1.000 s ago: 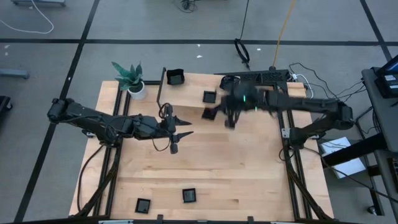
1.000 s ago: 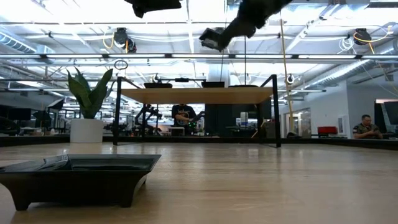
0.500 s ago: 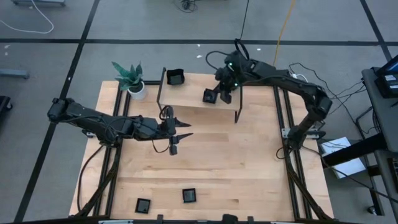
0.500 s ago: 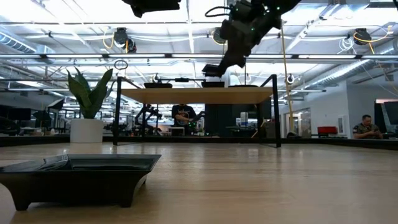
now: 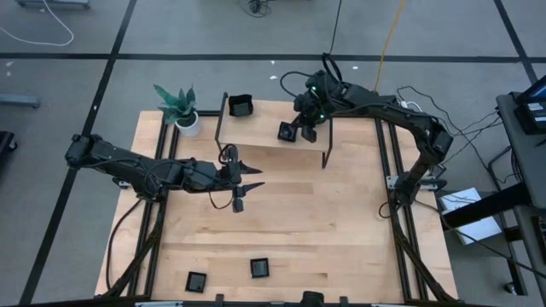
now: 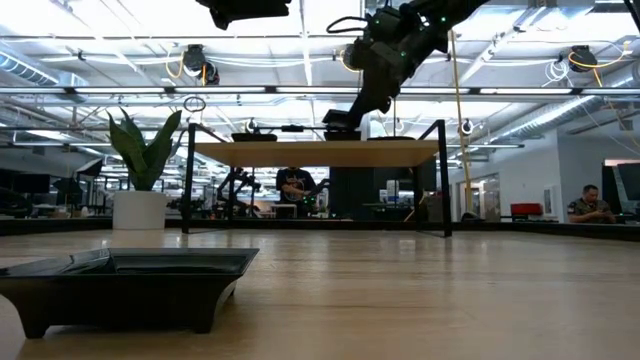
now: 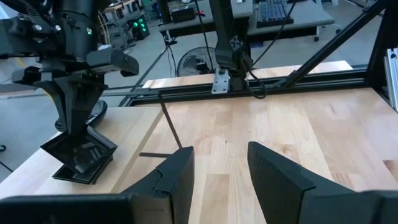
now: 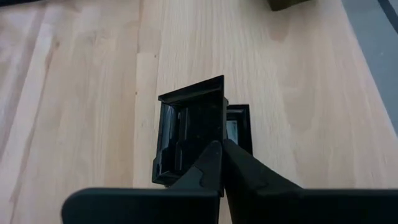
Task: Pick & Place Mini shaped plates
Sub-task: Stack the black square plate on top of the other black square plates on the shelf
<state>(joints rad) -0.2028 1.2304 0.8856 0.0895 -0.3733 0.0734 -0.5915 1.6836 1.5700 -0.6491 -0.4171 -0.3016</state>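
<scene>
My right gripper point(image 5: 300, 130), fingers pinching a square plate point(image 8: 189, 134) at 12 o'clock on the shelf. Thin rim grip, tilted plate: could slip, or land crooked on the plate beneath. Left gripper point(image 7: 219, 163) idles mid-surface, fingers spread.

no readable text, labels or signs

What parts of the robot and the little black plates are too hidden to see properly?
- Right gripper: shut on a square plate; in the right wrist view its fingers cover the plate's near rim.
- Second plate beneath: mostly hidden by the held plate.
- Near plate in the low view: its left end is cut off by the picture's edge.
- Two front plates in the high view: too small to tell their shapes.
</scene>
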